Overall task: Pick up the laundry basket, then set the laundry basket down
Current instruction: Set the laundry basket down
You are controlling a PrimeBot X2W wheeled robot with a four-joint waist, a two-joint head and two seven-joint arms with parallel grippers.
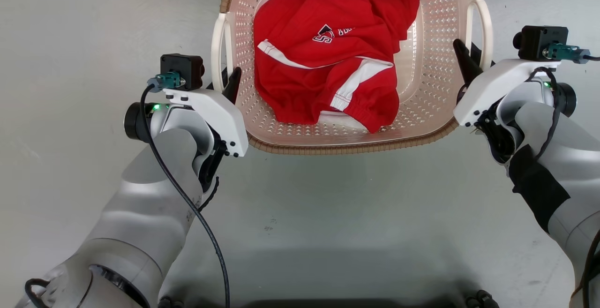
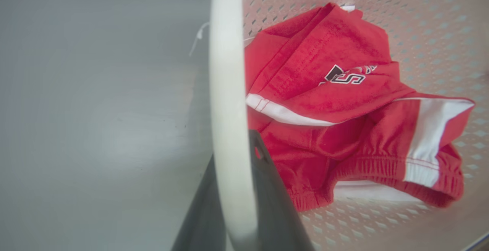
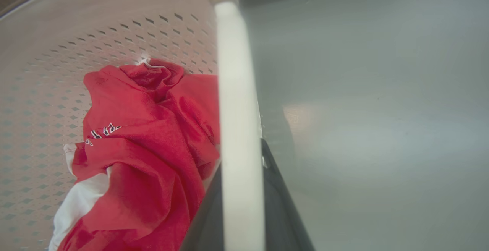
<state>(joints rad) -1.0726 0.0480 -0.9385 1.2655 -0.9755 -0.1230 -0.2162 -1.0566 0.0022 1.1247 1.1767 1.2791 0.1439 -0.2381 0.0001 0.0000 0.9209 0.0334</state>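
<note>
Head view has the basket [image 1: 351, 149] right in front of the robot, between the two arms, over a bare grey floor [image 1: 70, 41], its far end cut off by the top edge. The left gripper [image 1: 226, 82] is closed narrow on the white left handle [image 1: 218, 45], and the right gripper [image 1: 468, 57] is closed the same way on the right handle [image 1: 485, 22]. Each wrist view shows the handle bar running up between that arm's two dark fingers. So the grasp looks done on both sides. Whether the basket is off the floor I cannot tell, since no clear gap or shadow under it shows. Nor can I tell how much of the lift and the setting down, if any, is left. The basket sits mouth up and about level, with a crumpled red garment [image 1: 328, 50] lying inside against the bottom. Its long axis seems to run handle to handle, across the robot's front from left to right, though the cut-off far end makes that a judgement. It is turned slightly, the right end lying a little farther from the robot than the left.
</note>
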